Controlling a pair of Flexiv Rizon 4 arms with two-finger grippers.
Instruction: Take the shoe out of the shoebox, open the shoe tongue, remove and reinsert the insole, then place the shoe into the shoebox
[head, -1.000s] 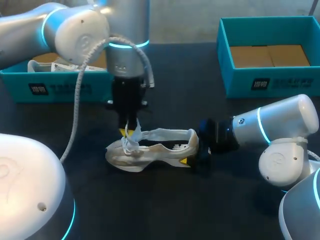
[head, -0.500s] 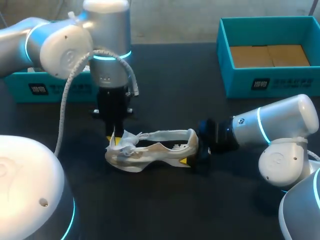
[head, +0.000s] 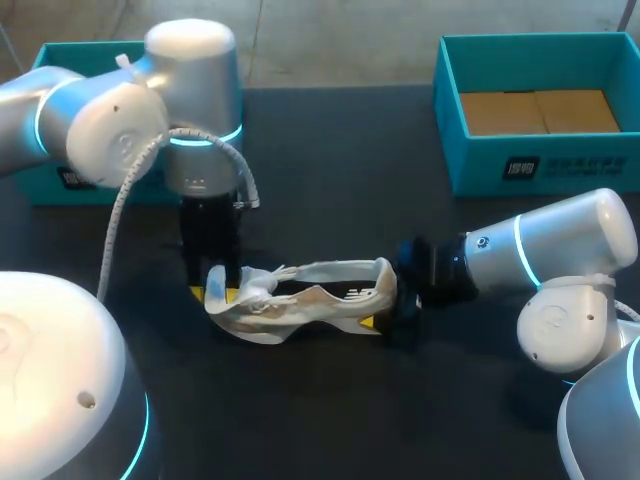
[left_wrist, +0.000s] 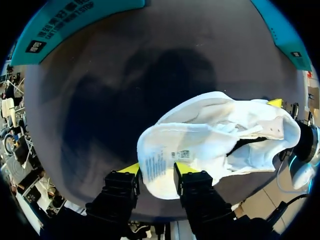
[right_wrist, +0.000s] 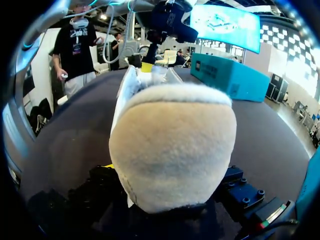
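- The white shoe is upright near the middle of the dark desk. It is well apart from both boxes, with bare desk surface between.
- I count one shoe and two teal shoeboxes, both at the far edge of the desk.
- The right shoebox holds only a brown cardboard floor.
- The left shoebox is mostly covered by my left arm, so I cannot tell what is inside.
- My left tool comes down at the toe end of the shoe, and its two yellow tips are closed on the shoe tongue.
- My right tool comes in low from the side and clamps the shoe at its heel.
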